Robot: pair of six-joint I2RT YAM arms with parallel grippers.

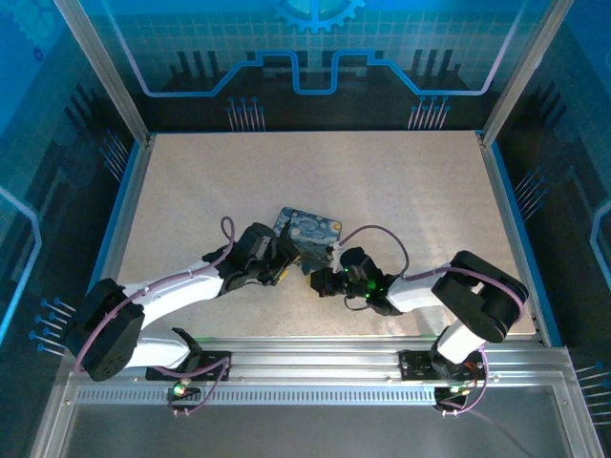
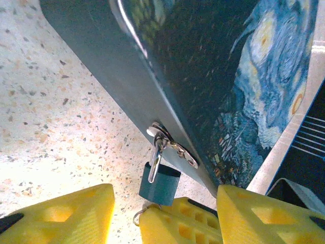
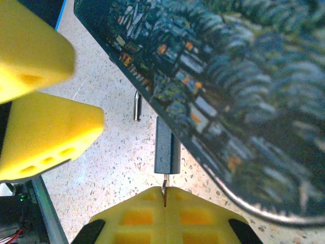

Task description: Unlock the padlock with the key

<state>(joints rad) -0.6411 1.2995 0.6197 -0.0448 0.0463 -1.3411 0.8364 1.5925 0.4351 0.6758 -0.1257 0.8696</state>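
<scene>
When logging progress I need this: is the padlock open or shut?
Open, it seems: the padlock hangs on the tin's hasp, and the shackle's free leg ends outside the body.

Table [image 1: 410,191]: pale and speckled, with your arm bases at its 6 o'clock edge.
Blue tin [image 1: 310,229]: near mid-table, turned off square to the table edges.
Left gripper [image 1: 281,269]: at the tin's 7 o'clock corner, close against it.
Right gripper [image 1: 321,281]: at the tin's 6 o'clock side, just beside your left gripper.
Jaws: you cannot tell from above how either pair stands.
</scene>
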